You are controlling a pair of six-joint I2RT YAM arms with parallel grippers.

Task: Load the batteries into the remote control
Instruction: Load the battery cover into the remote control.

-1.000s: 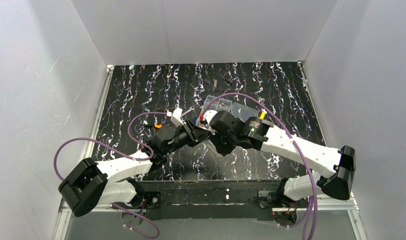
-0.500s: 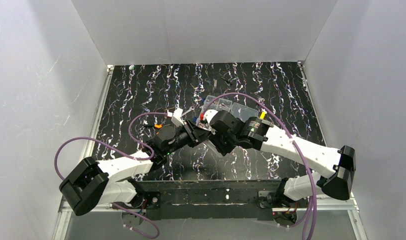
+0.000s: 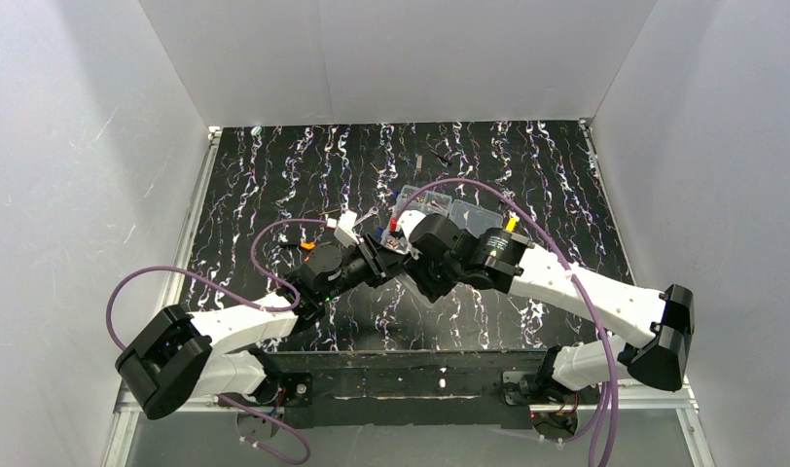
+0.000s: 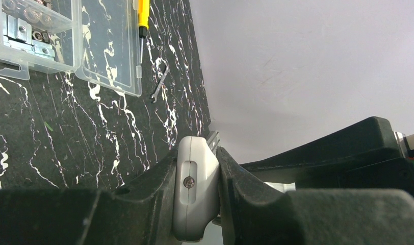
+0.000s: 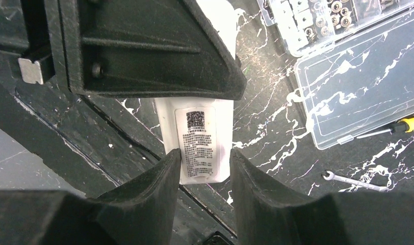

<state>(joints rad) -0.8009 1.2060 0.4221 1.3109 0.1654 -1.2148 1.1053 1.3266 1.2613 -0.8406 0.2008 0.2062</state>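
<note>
Clamping the task item edge-on, the left gripper (image 4: 196,159) has its two black fingers pressed against the broad faces of the one slim white rectangular plastic remote control (image 4: 193,196). The jaws are narrow, with only the remote's thickness between them. One screw head and one slot show on the exposed edge.

The right gripper (image 5: 205,155) straddles the other end of the same remote, one finger on each side of a printed label bearing one square code. Its jaws stand partly apart; whether the pads press the casing cannot be told.

The remote is held off the black, white-veined table mat (image 3: 274,175). It sits on the arm-base side of the one clear plastic compartment box (image 5: 358,76), near the box but not touching it. The box lies open in two halves: a tray half holding small metal parts and a flat lid half.

One yellow-handled screwdriver (image 5: 411,122) lies just beside the lid half. One small silver spanner (image 5: 355,179) lies near the lid half, apart from it.
</note>
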